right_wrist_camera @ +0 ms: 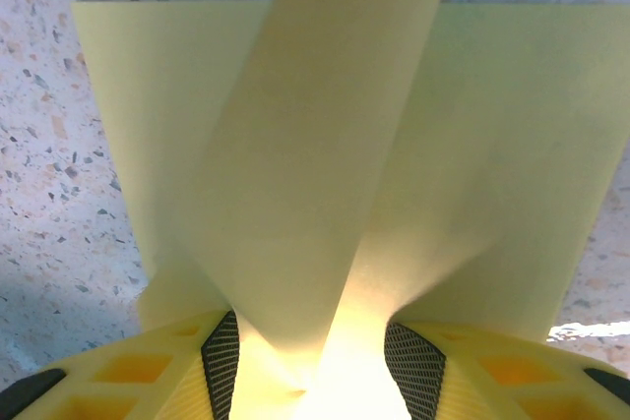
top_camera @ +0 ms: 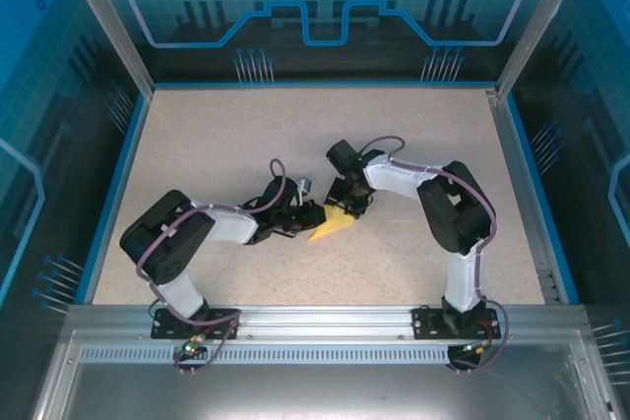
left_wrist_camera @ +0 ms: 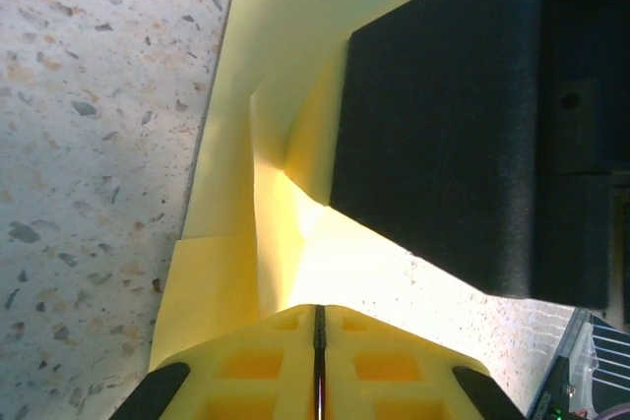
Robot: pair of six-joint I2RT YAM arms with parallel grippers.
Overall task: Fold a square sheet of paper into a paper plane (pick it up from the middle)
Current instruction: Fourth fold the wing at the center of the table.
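Top: paper (top_camera: 331,224) lies mid-table (top_camera: 197,154), with the left gripper (top_camera: 307,215) at its 9 o'clock end and the right gripper (top_camera: 350,202) at 1 o'clock.
Left wrist: jaws nearly shut just above the paper, not gripping it.
Right wrist: 2 pads (right_wrist_camera: 222,361) straddle a raised flap, probably for creasing; I cannot tell whether they are gripping it.

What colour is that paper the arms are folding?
The paper is plain pale yellow, clearest in the right wrist view.
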